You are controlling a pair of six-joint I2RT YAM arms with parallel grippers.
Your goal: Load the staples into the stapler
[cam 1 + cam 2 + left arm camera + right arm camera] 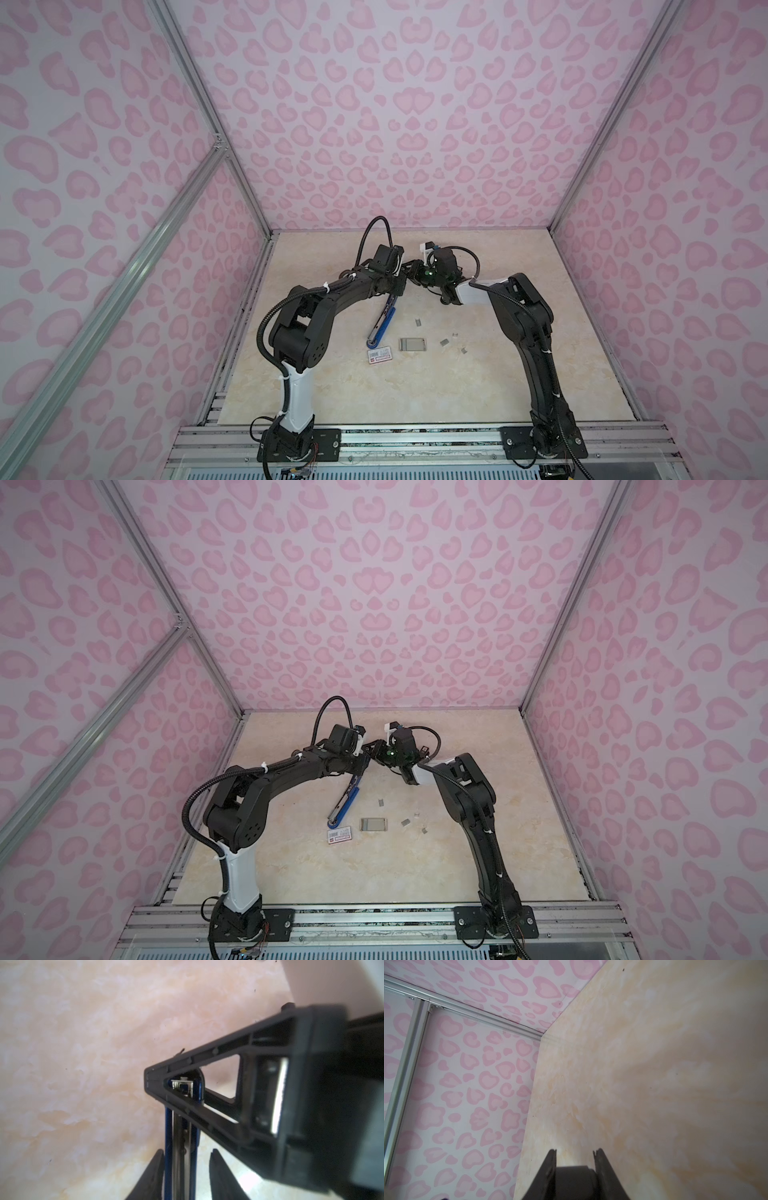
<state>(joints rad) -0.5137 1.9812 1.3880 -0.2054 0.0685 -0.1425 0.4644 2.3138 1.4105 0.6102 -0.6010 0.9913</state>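
At the back of the beige marbled worktop (332,395), the 2 arms are seen meeting over a blue stapler (384,320) in both top views. Its near end is rested on the worktop while its far end is raised toward the left hand (398,286), with the right hand (411,270) just beside it. Loose staples (417,321) are scattered to the right of the stapler, well apart from it; 4 short silvery pieces are counted, lying flat. Near the stapler's resting end, a small grey tray (412,344) and a white-and-red box sleeve (379,355) are shown close together. A barcode is made out on the sleeve, but its print is too small to be read.

Only the left wrist view brings the contact close. The stapler is framed between the fingers of the left hand, which are spread apart, with a strip of worktop visible on 1 side, so no clamping is shown. 1 of the right hand's fingers (153,1078) is laid across the stapler's far end, where a silvery ribbed piece (182,1084) is glimpsed; whether it is staples cannot be told.

The right wrist view takes in only the right hand, bare worktop and pink heart-patterned walls (467,1084). A dark rounded part is seen filling the gap between its fingertips; whether it is gripped cannot be told.
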